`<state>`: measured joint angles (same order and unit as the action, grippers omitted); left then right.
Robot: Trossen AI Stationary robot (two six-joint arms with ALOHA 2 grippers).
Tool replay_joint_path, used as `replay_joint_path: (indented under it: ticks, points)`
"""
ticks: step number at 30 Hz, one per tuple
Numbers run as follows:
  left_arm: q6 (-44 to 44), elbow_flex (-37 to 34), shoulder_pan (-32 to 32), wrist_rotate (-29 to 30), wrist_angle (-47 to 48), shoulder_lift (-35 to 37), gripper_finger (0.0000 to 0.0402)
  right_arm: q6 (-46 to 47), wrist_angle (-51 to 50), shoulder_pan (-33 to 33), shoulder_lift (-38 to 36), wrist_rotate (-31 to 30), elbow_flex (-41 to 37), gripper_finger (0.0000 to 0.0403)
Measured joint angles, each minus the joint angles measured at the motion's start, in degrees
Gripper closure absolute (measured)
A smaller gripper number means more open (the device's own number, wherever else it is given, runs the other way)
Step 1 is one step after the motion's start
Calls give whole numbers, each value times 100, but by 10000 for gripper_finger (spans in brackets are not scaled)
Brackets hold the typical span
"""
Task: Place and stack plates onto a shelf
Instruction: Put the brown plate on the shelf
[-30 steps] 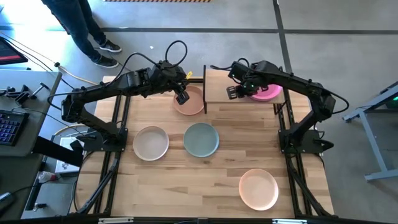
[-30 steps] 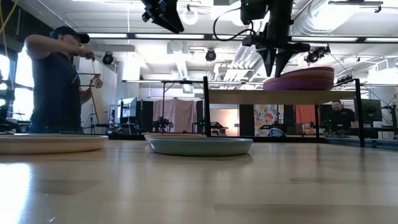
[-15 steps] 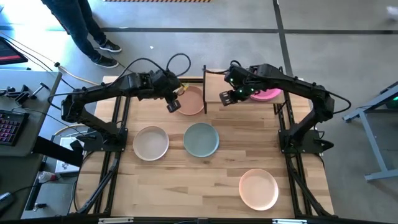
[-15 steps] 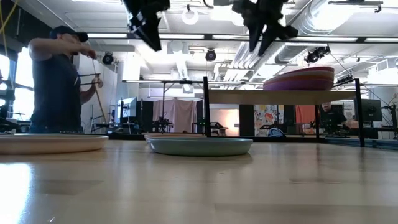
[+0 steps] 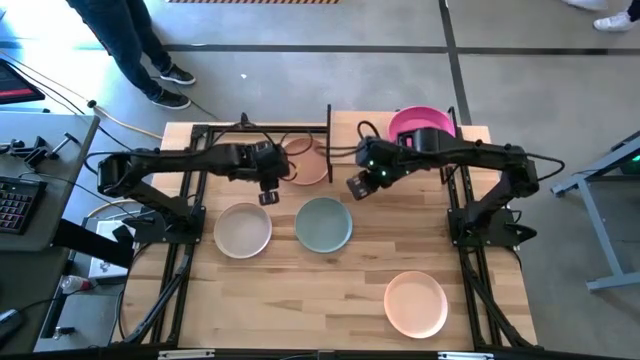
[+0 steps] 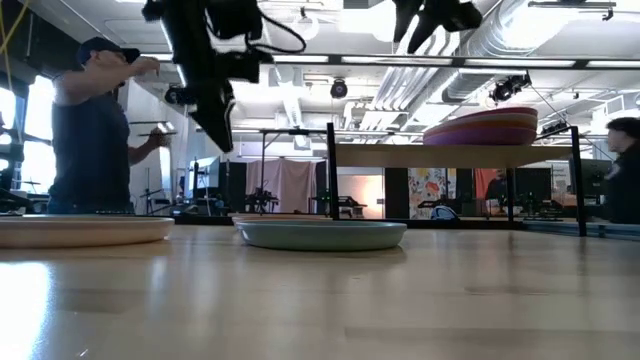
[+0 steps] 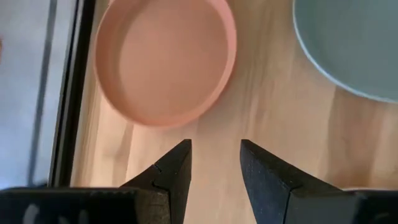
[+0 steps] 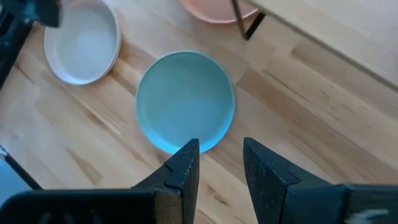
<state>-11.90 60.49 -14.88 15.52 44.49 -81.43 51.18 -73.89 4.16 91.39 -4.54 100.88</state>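
Arms stretched inward above the table, left pincer [image 5: 266, 197] and right pincer [image 5: 354, 188] both slightly parted, empty.

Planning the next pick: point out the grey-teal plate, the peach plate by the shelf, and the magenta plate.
grey-teal plate [image 5: 323, 223], high view, centre.
peach plate [image 7: 165, 59], left wrist view, inner floor.
magenta plate [image 5: 420, 122], high view, inner floor.

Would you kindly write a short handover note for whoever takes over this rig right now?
Left hand: open, empty, above the table between the cream plate and peach plate.
Right hand: open, empty, above the grey-teal plate.
Done: a stack topped by the magenta plate sits on the shelf.
Left: cream, peach, grey-teal and pale pink plate, all on the table.
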Motion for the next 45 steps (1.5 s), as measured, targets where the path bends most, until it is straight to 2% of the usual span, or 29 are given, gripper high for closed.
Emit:
replay_joint_path:
  ticks: [8,17,24,29,36,45]
  points:
    - [-1664,-939,-10,-244,-1543,0,277,-48,0,-268,0,-201,0,300]
    - [-2524,-1448,-27,-384,-2432,-118,277,-377,-2,-254,0,-242,0,300]
    - [-2634,-1479,-180,-404,-2928,-709,277,-464,-10,-184,0,-347,0,300]
    - [-2634,-1479,-277,-212,-3247,-1066,277,-492,-22,-150,0,-349,0,300]
    - [-2780,-1478,-435,-184,-3298,-1492,277,-498,-22,-152,0,-347,0,300]
    - [-2732,-1470,-519,-150,-3438,-1605,279,-474,-22,-152,0,-347,0,300]
